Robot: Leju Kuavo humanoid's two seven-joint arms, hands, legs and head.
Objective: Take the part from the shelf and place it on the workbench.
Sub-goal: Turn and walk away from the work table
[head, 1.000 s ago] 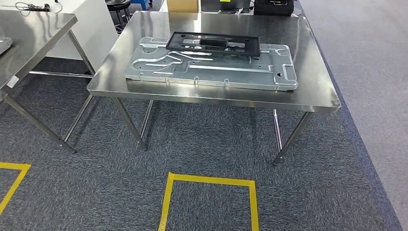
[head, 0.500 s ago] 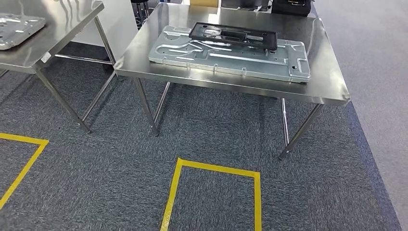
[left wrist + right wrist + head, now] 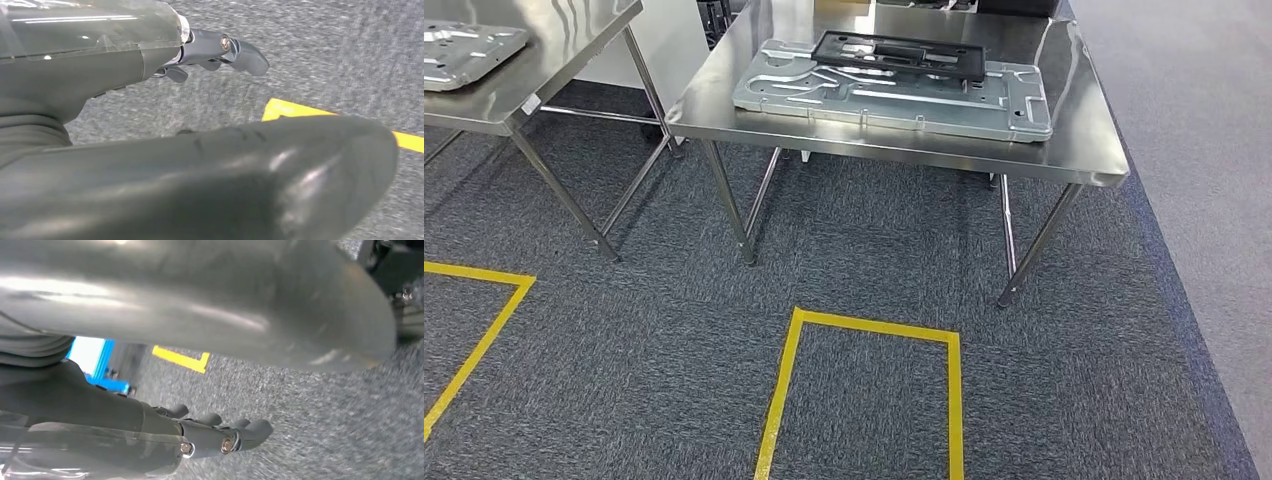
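Observation:
A black flat frame part (image 3: 899,53) lies on a large pressed silver plate (image 3: 894,95) on the steel workbench (image 3: 1079,120) ahead in the head view. Both arms hang low. In the left wrist view my left hand (image 3: 125,70) is over grey carpet with its dark fingers (image 3: 235,50) stretched out, the thumb apart from them, and nothing held. My right hand (image 3: 150,430) looks the same in the right wrist view: fingers (image 3: 240,432) extended above the carpet, holding nothing.
A second steel table (image 3: 554,50) stands to the left with another silver plate (image 3: 469,48) on it. Yellow tape marks a square (image 3: 864,328) on the carpet before the workbench, and another tape corner (image 3: 484,320) lies to the left. Lighter floor (image 3: 1204,150) runs along the right.
The whole head picture has shifted: the camera moved, so the workbench now sits higher in the frame and the left table shows more. Nothing on the tables moved.

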